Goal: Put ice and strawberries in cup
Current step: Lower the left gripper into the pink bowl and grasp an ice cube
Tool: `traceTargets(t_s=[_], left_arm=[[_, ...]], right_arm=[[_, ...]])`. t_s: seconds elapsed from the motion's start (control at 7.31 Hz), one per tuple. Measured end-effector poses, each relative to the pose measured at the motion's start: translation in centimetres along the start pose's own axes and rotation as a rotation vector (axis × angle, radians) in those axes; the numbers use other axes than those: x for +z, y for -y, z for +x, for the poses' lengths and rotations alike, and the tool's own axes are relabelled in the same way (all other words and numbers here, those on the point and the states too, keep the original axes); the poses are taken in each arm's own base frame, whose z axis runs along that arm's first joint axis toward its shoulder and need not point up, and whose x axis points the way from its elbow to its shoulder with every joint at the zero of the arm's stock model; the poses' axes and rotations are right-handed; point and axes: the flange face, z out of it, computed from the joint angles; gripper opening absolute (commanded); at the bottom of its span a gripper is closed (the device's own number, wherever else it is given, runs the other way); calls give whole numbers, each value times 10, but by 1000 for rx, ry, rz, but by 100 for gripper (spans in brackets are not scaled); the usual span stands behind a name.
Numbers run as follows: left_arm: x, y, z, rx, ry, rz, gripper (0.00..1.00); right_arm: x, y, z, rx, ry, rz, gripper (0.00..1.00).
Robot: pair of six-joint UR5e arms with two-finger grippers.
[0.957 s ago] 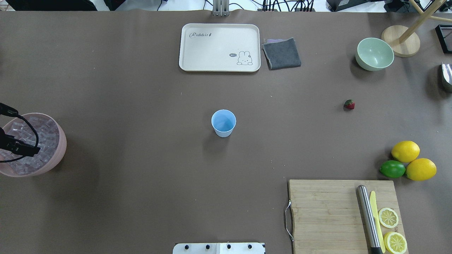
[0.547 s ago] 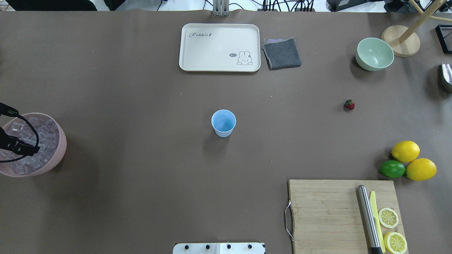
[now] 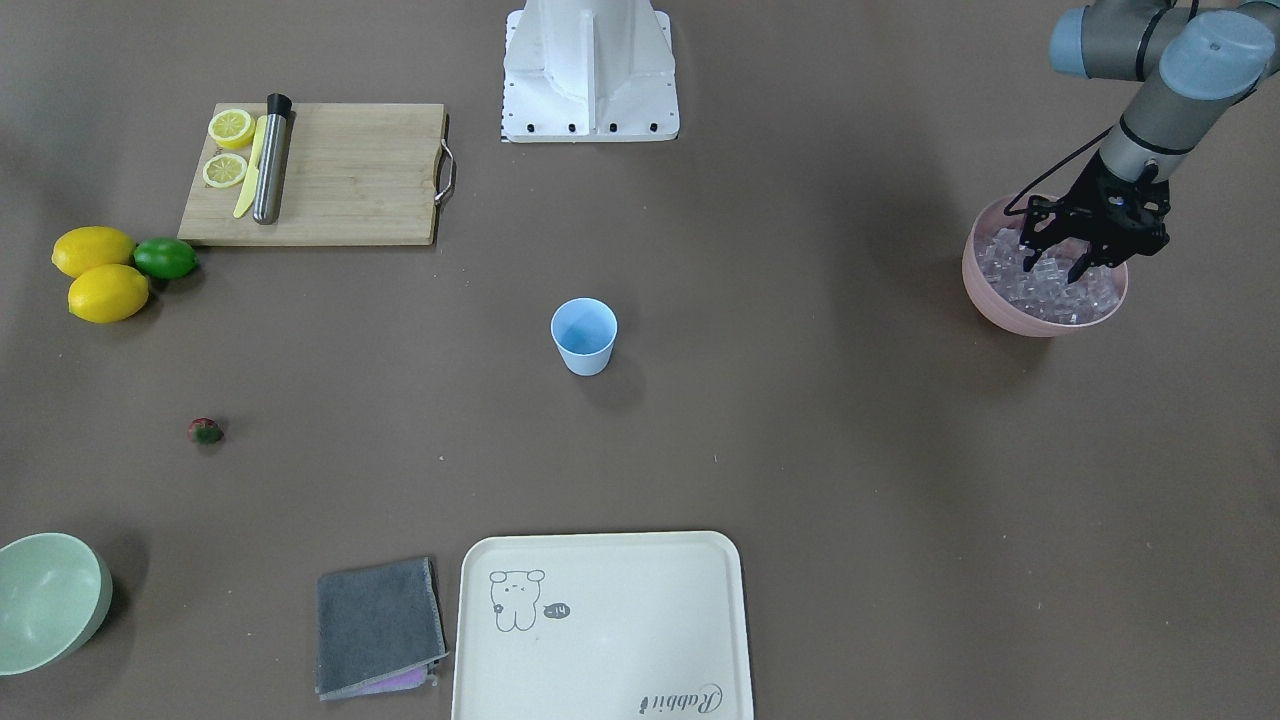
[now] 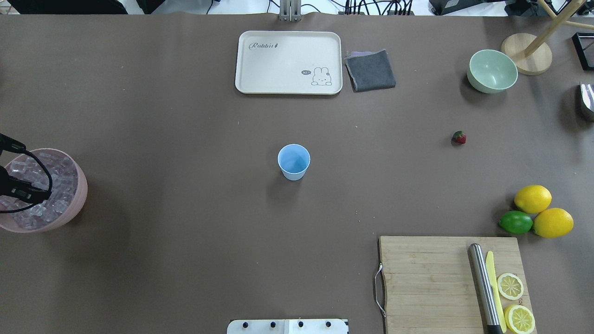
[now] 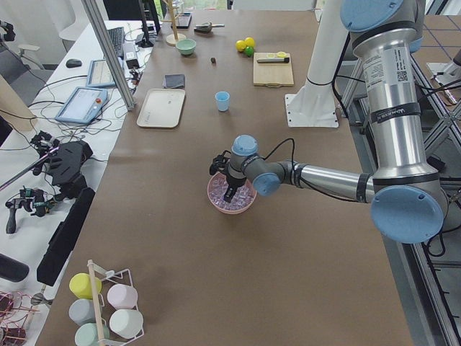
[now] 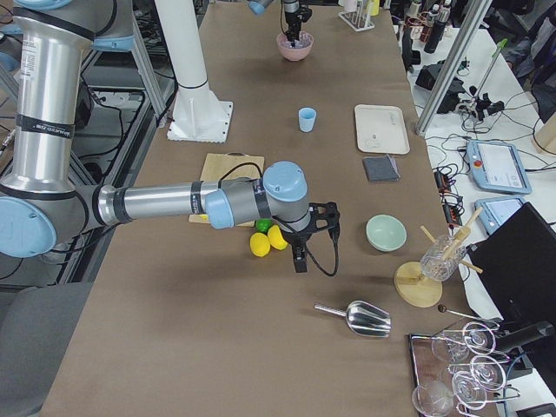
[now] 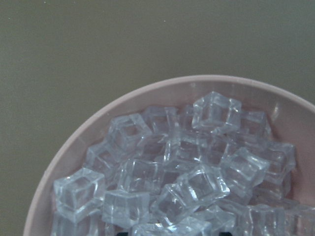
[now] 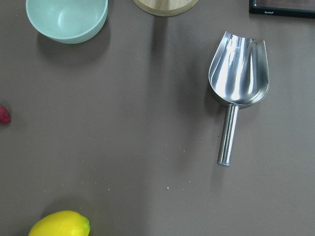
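The light blue cup [image 4: 293, 161] stands upright and empty mid-table. The strawberry [image 4: 459, 137] lies alone on the table to its right; it also shows at the left edge of the right wrist view [image 8: 4, 115]. The ice [image 7: 197, 162] is piled in a pink bowl [image 4: 80, 197] at the table's left edge. My left gripper [image 3: 1058, 262] is open, with its fingertips down among the cubes in the bowl. My right gripper [image 6: 300, 256] hangs above the table near the lemons; it is wide open.
A metal scoop [image 8: 238, 83] lies beyond the lemons [image 4: 532, 198] and lime [image 4: 515, 222]. A pale green bowl [image 4: 492, 70], a cream tray [image 4: 287, 62] and a grey cloth [image 4: 370, 70] sit at the back. A cutting board [image 4: 431, 278] with knife and lemon slices lies front right.
My left gripper has stayed in place over the pink bowl. Cup, strawberry and the other things have not moved.
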Motion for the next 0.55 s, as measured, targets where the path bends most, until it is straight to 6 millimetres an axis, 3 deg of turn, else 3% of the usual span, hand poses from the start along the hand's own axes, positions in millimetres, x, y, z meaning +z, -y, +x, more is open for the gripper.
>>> traceTargets(t_s=[0.27, 0.55], left_arm=[[-2, 0, 0, 2, -2, 3, 3], [-5, 1, 0, 4, -3, 8, 0]], right_arm=[[0, 0, 0, -1, 0, 1, 100], [0, 0, 0, -1, 0, 1, 100]])
